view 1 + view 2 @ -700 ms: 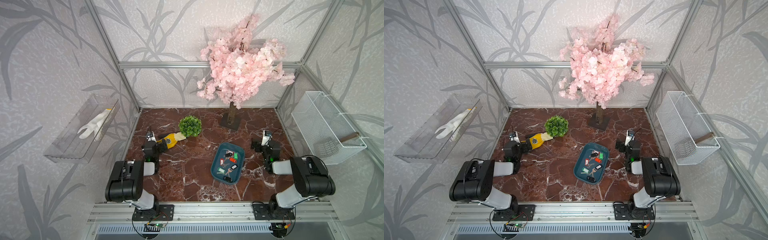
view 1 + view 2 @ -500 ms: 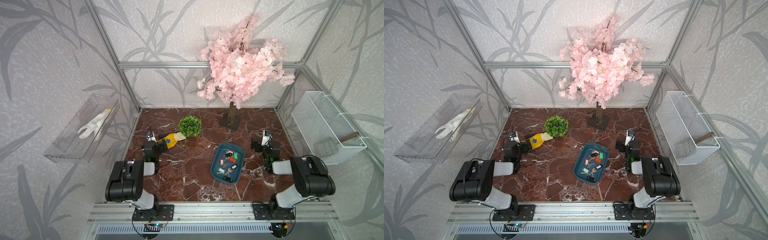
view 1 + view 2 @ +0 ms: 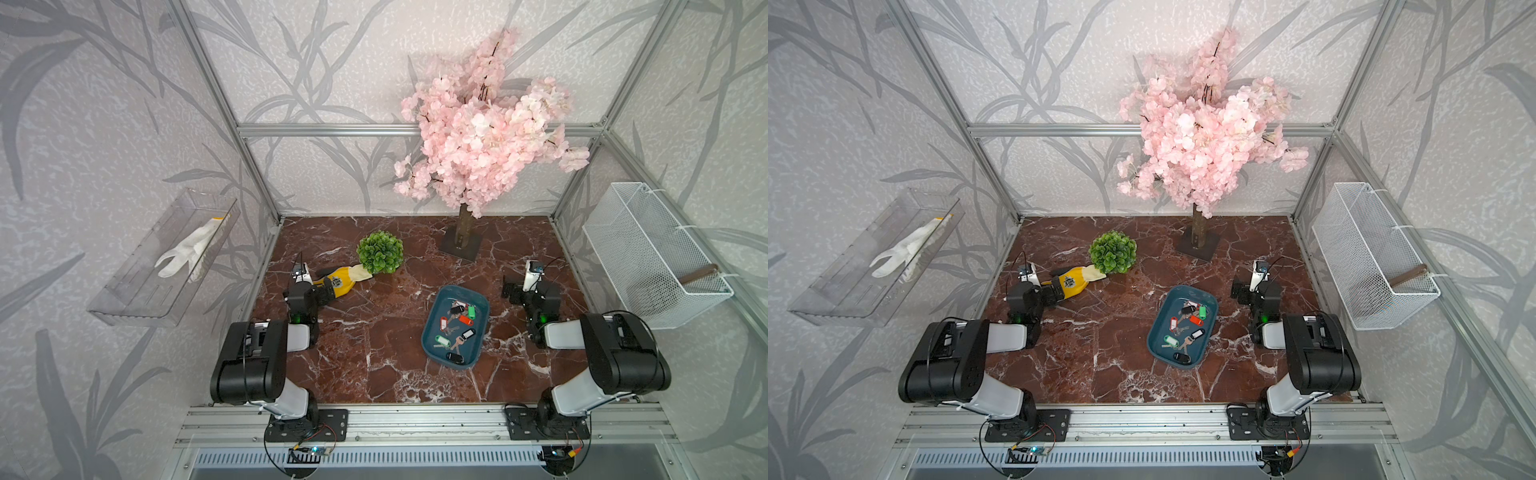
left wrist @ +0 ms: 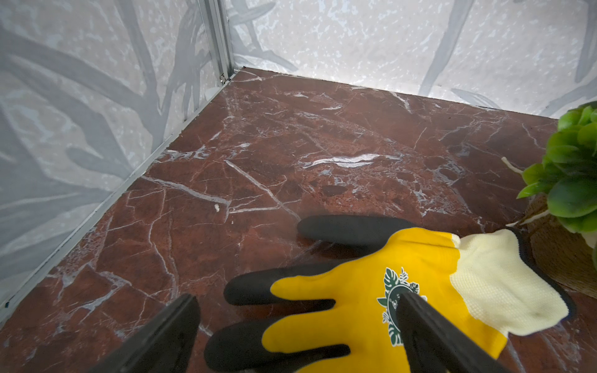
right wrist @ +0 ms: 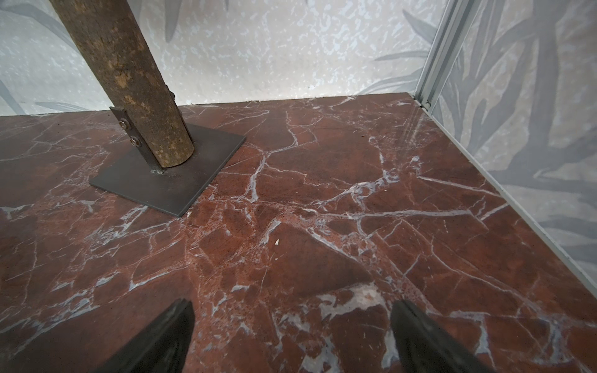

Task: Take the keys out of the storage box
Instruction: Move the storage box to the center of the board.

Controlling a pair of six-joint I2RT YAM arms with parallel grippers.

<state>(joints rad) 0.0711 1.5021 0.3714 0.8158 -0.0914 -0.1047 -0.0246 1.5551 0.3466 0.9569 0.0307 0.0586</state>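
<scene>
**Keys in the box, both grippers wide and empty**

We see the box (image 3: 432, 332) lying on the table (image 3: 365, 345), nearer the right arm and slightly turned. The keys (image 3: 464, 320) are all inside it, a loose scatter of silver metal with red, green, black and white tags. In the top views they are too small for us to count with any certainty.

The right gripper (image 5: 292, 304) has its jaws spread wide, with only bare marble between them. In both top views it sits near the box's far right corner without touching it, and it faces the tree (image 5: 139, 97).

The left gripper (image 4: 298, 298) is spread just as wide and holds nothing. It hangs low over a yellow glove (image 4: 403, 258) with black fingers. The glove lies flat on the table with its cuff by the plant (image 3: 380, 252). In the left wrist view one jaw crosses the glove's logo, but it does not touch the fabric.

On the left wall a clear tray (image 3: 137, 286) carries a white glove (image 3: 187, 253). On the right wall a mesh basket (image 3: 648, 257) holds a brown stick (image 3: 702, 274).
</scene>
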